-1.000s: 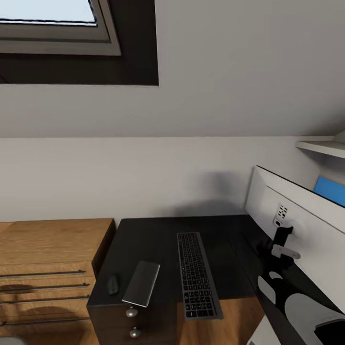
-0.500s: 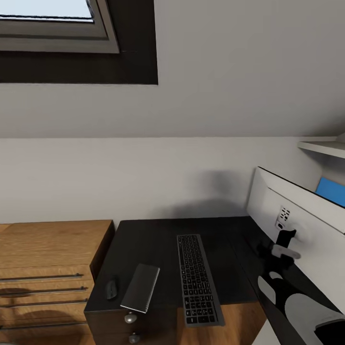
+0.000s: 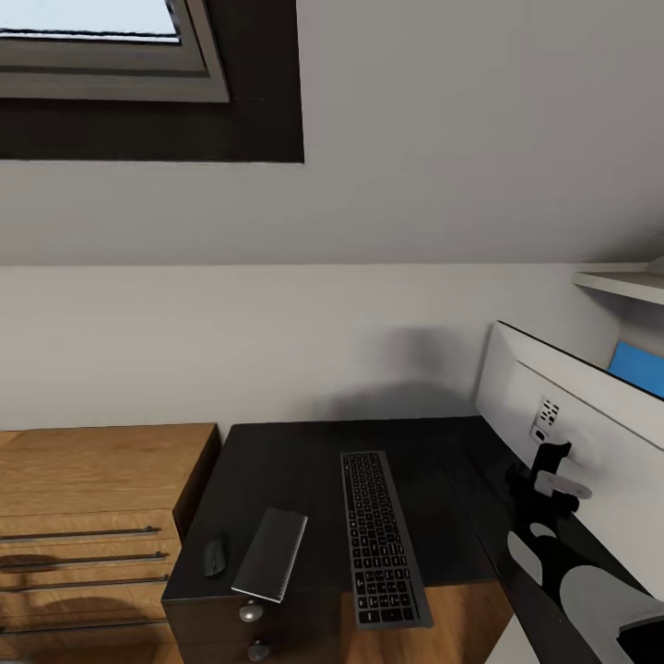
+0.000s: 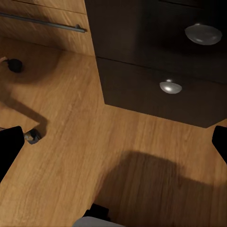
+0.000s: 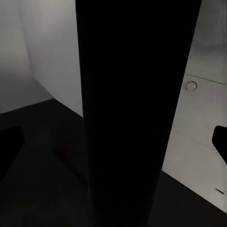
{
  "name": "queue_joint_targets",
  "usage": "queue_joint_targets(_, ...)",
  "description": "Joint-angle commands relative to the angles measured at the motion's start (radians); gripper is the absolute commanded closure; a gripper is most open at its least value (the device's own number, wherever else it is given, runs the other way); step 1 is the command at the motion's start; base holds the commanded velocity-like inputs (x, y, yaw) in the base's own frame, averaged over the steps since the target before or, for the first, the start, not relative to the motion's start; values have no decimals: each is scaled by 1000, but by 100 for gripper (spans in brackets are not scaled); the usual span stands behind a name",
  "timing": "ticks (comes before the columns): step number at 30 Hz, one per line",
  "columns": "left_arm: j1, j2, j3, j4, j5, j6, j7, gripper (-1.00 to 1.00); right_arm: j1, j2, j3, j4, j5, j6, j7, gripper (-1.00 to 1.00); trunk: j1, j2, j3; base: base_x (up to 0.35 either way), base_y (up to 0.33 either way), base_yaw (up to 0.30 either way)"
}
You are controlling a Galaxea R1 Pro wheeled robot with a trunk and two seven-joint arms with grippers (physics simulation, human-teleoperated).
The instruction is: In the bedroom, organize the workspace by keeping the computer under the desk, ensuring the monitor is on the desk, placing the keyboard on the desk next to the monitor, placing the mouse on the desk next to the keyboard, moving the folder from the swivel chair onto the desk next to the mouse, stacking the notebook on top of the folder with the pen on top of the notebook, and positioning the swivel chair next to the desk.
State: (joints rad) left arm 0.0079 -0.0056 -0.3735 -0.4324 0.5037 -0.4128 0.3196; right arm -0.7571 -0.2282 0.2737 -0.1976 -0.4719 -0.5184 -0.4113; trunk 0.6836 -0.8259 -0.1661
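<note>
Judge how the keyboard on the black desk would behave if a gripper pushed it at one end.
The keyboard is long, slim and flat, so it would probably pivot rather than slide straight. The desk looks glossy, so it may slip easily. Its near end appears to overhang the desk edge, so a push that way could tip it off.

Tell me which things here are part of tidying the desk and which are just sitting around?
Part of the job:
desk
keyboard
mouse
notebook
monitor

Just sitting around:
wooden dresser
roof window
wall shelf
</note>
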Motion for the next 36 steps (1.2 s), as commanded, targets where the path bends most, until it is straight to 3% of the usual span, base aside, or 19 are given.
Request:
queue_joint_targets(1,0,1,-8,-2,7,-3,8,-100,-1,-1,9,0,-6,-2,-5,-100,0,-1,-1,0,0,0)
queue_joint_targets(36,0,1,-8,-2,9,-4,6,-100,-1,-11,7,-2,-7,-2,-6,-100,0,-1,-1,16,0,0)
